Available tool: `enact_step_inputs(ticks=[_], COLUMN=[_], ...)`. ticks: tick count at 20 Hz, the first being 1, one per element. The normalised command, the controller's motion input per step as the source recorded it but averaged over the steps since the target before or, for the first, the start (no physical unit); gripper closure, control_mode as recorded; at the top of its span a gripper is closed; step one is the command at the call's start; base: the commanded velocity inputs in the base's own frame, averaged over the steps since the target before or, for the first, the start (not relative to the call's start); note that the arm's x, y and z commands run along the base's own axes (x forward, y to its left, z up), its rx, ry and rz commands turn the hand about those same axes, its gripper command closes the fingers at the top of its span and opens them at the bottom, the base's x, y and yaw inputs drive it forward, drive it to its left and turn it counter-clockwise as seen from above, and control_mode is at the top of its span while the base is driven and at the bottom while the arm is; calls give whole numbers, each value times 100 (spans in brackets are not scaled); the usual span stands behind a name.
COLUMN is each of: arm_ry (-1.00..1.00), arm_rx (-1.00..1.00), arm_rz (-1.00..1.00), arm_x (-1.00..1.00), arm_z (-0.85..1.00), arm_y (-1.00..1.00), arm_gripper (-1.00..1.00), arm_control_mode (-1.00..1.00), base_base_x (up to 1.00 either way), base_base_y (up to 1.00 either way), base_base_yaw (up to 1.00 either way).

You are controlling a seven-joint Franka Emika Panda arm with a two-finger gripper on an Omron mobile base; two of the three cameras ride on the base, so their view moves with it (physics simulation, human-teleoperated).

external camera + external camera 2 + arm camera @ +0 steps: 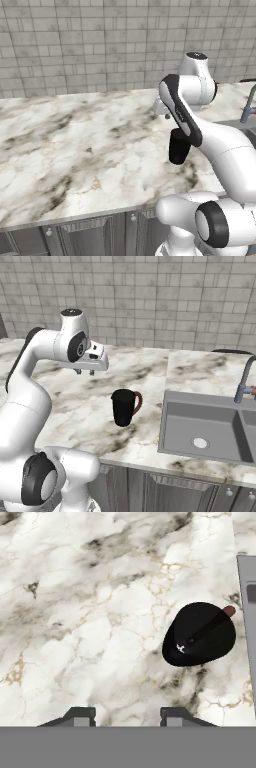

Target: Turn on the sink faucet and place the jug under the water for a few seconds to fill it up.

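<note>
The black jug point(123, 407) stands upright on the marble counter, its reddish-brown handle turned toward the sink point(175, 431). In the left base view my own arm partly hides the jug point(178, 148). My gripper point(85, 372) hangs above the counter, in front and to the left of the jug, pointing down. It is open, with nothing between the fingers. From the hand camera the jug point(199, 634) lies up and to the right of the gripper point(127, 716), well apart from it. The sink faucet point(244, 381) rises at the far right. The water is out of view.
The marble counter point(75, 145) stretches wide to the left of the jug. A tiled wall point(165, 301) closes the back. The sink's left rim point(247, 612) runs just to the right of the jug. Cabinet doors point(85, 235) run below the counter's front edge.
</note>
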Motion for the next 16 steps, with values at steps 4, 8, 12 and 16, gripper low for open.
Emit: enact_step_inputs(ticks=[4, 8, 12, 16], arm_ry=[-3, -1, 0, 0], arm_rx=[-7, -1, 2, 0], arm_rz=[7, 2, 0, 0], arm_x=[-28, -64, -32, 0], arm_z=[0, -10, -12, 0], arm_y=[29, 36, 8, 0], arm_gripper=[-100, -100, -100, -100], arm_control_mode=[-100, -100, -100, -100], base_base_x=[0, 0, 0, 0], base_base_y=[0, 0, 0, 0], base_base_yaw=[0, 0, 0, 0])
